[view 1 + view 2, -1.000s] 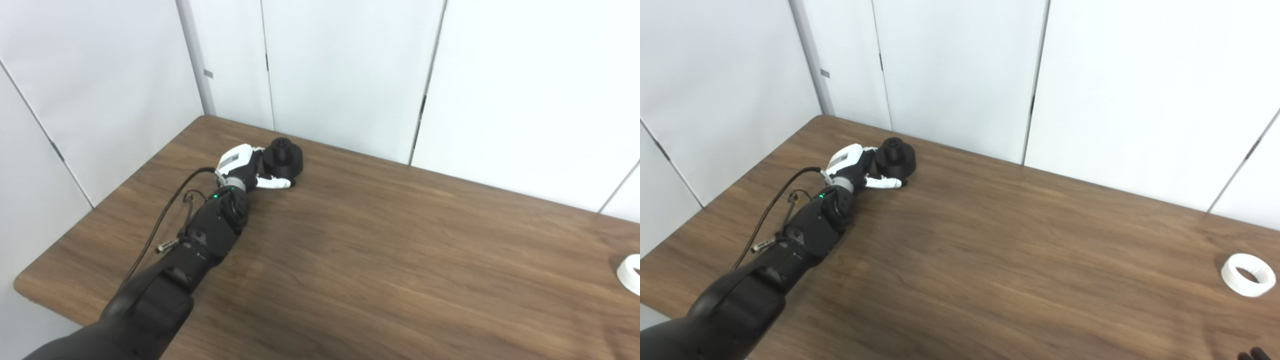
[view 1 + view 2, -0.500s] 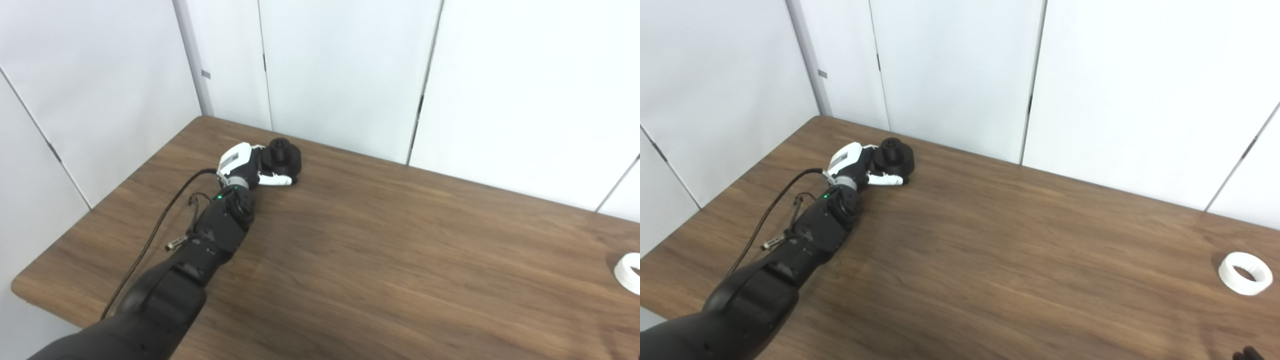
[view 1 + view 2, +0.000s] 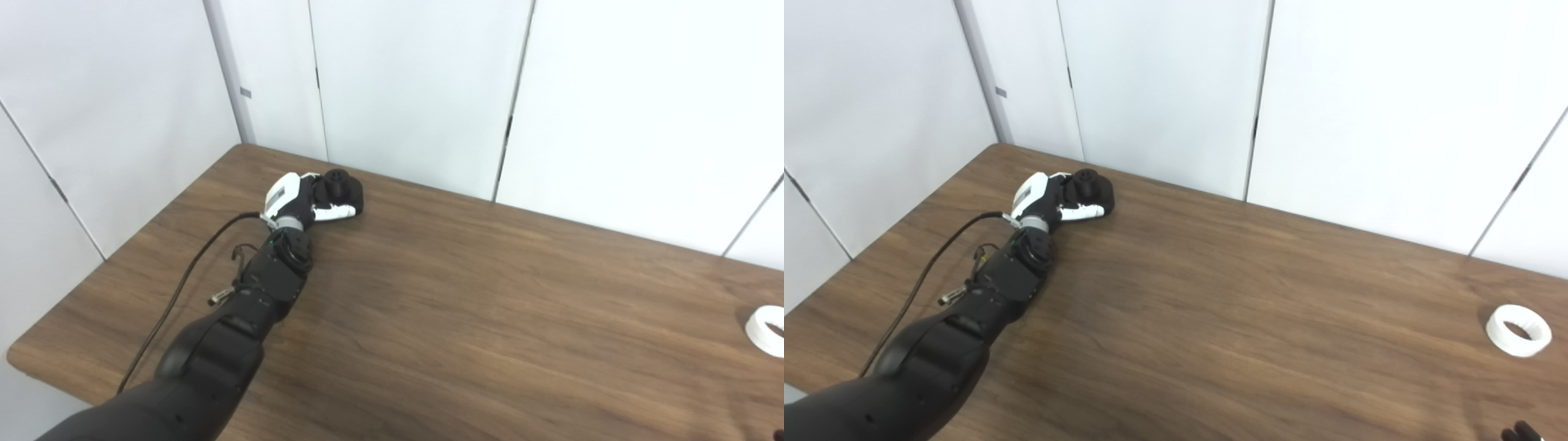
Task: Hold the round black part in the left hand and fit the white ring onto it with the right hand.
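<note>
The left hand has tightened its grasp around the round black part, tipping it since before.

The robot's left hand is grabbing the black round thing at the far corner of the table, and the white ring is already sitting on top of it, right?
Not quite. The left hand does grip the black round part, but the white ring isn't on it. The right eye view shows it lying alone on the table, far off to the right.
</note>
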### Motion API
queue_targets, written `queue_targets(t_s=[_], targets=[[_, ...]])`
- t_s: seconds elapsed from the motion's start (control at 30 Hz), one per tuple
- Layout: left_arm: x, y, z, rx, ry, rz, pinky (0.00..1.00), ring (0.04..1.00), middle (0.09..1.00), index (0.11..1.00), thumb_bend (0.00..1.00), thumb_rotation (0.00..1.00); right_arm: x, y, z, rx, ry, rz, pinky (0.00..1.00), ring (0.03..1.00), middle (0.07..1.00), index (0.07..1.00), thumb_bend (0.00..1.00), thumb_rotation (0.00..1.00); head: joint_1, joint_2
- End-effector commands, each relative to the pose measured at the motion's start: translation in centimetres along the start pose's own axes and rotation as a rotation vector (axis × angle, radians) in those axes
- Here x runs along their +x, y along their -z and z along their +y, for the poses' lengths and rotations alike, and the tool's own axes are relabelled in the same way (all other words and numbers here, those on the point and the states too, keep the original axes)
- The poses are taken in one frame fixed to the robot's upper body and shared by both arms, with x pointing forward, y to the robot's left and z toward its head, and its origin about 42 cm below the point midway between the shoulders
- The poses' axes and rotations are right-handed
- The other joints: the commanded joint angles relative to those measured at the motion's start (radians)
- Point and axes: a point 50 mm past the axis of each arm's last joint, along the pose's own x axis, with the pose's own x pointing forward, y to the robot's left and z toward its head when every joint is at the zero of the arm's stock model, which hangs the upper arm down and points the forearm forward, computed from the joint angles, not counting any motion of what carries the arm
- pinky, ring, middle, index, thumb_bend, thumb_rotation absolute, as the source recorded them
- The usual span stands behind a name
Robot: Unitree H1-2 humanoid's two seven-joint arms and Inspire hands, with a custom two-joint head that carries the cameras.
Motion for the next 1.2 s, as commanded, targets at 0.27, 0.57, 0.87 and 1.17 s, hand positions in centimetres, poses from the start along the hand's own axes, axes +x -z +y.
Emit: queue_targets(t_s=[0.27,0.57,0.87,1.17], targets=[[0.4,-1.6,-0.5,0.073,0.032,-0.022,1.00,0.970,0.906,0.793,1.00,0.40,0.0,-1.3,-0.2,-0.005,0.013,-0.056,1.00,0.957,0.899,0.897,0.66,1.00,-0.005,0.009],[0.4,-1.2,-1.1,0.105,0.031,-0.018,1.00,0.969,0.903,0.777,1.00,0.38,0.0,-1.3,-0.3,-0.005,0.014,-0.056,1.00,0.955,0.894,0.891,0.67,1.00,-0.007,0.010],[0.4,-1.2,-1.4,0.088,0.022,-0.011,1.00,0.961,0.897,0.757,1.00,0.40,0.0,-1.2,-0.3,-0.015,0.018,-0.049,1.00,0.950,0.893,0.886,0.66,1.00,-0.007,0.010],[0.1,-1.6,-1.7,0.020,-0.045,-0.007,0.99,0.913,0.852,0.688,0.87,0.29,0.0,-1.2,-0.6,-0.025,0.014,-0.059,1.00,0.947,0.892,0.882,0.66,1.00,0.003,0.009]])
